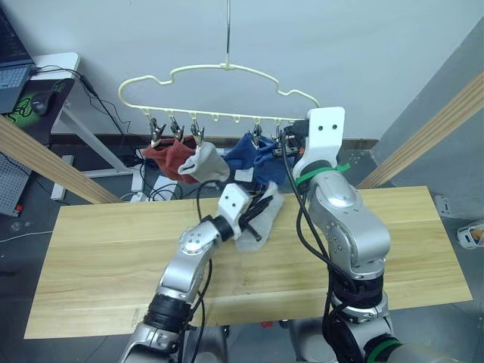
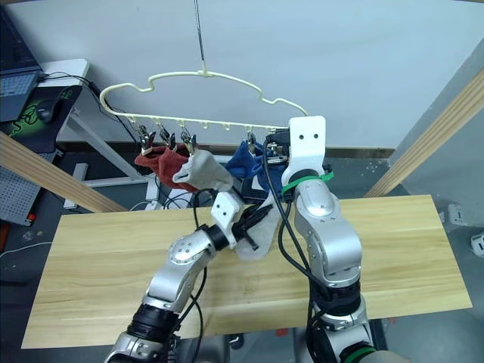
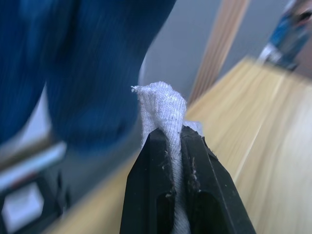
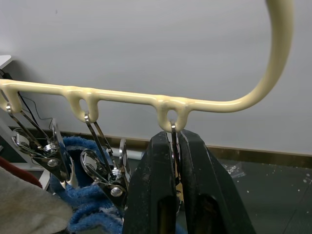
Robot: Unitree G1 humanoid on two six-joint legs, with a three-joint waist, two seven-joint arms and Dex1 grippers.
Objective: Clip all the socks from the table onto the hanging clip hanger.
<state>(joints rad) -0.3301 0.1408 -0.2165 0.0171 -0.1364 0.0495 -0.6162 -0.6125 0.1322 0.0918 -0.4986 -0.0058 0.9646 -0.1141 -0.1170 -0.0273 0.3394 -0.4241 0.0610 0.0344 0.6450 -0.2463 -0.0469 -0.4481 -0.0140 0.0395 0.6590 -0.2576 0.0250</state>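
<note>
Pinching the last grey sock [image 1: 257, 219] above the surface [image 1: 98, 257], the left end effector [image 3: 175, 141] lifts it toward the hanger [image 1: 219, 83], whose rightmost clip [image 4: 173, 146] the right end effector [image 4: 174, 161] squeezes; next, feeding the cuff in.

Five socks [image 1: 198, 160] hang clipped on the yellow clip hanger [image 1: 219, 72].
</note>
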